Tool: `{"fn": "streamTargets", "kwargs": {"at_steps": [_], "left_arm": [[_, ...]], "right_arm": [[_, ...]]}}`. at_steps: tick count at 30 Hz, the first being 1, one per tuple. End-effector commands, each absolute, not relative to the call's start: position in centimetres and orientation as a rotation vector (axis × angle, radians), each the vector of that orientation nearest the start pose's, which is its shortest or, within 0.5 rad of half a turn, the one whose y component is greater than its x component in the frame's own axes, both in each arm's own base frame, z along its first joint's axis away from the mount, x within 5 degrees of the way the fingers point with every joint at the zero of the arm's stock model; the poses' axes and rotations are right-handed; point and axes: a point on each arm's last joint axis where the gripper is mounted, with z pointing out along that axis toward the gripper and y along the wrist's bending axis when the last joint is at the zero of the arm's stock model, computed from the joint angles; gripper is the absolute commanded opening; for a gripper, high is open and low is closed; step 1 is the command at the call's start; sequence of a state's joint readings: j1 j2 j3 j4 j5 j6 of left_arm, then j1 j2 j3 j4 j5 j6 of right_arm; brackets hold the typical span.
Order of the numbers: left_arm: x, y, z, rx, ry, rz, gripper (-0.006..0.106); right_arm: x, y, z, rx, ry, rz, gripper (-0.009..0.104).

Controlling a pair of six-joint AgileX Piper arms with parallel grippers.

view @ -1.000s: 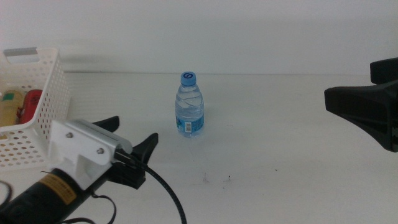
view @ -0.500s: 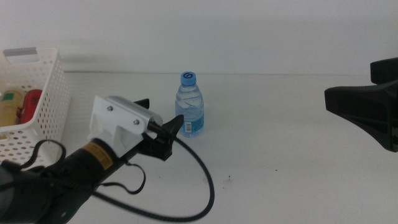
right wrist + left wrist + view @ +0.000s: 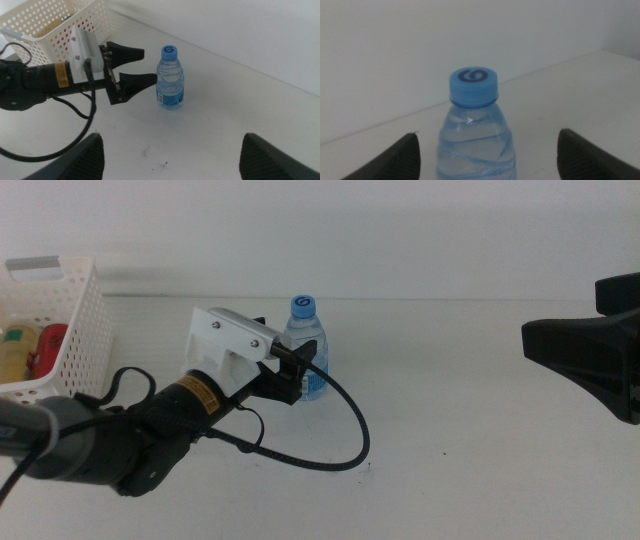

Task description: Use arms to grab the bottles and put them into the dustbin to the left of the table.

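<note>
A small clear water bottle [image 3: 313,345] with a blue cap stands upright mid-table; the left wrist view shows it [image 3: 476,142] close up. My left gripper [image 3: 290,360] is at the bottle, open, with one black finger on each side and a gap to the plastic. From the right wrist view the left gripper [image 3: 148,65] reaches the bottle [image 3: 170,82] from the dustbin side. The white perforated dustbin [image 3: 75,345] at the left holds a yellow bottle [image 3: 12,355] and a red can [image 3: 50,342]. My right gripper [image 3: 585,355] hovers open at the right edge, far from the bottle.
A thick black cable [image 3: 345,430] loops from the left arm onto the white table [image 3: 470,440]. A few dark specks [image 3: 368,470] mark the tabletop in front of the bottle. A plain white wall runs behind the table.
The left arm has swung forward and to the right, from the front-left of the table up to the bottle, and its open fingers now flank it. Bottle and right gripper have not moved.
</note>
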State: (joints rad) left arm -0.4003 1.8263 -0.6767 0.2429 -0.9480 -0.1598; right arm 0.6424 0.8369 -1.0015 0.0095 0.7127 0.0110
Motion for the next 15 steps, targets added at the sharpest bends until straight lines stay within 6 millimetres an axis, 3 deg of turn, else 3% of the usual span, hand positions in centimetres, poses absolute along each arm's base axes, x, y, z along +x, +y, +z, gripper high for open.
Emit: {"fn": "streamTargets", "kwargs": {"at_steps": [1, 15], "left_arm": [[31.0, -15.2, 16.5, 0.469, 1.648, -0.505, 0.094], [33.4, -16.3, 13.7, 0.464, 1.672, -0.534, 0.094]], "right_arm": [[12.5, 9.5, 40.5, -0.636, 1.936, 0.420, 0.093], [12.5, 9.5, 40.5, -0.636, 1.936, 0.420, 0.093]]}}
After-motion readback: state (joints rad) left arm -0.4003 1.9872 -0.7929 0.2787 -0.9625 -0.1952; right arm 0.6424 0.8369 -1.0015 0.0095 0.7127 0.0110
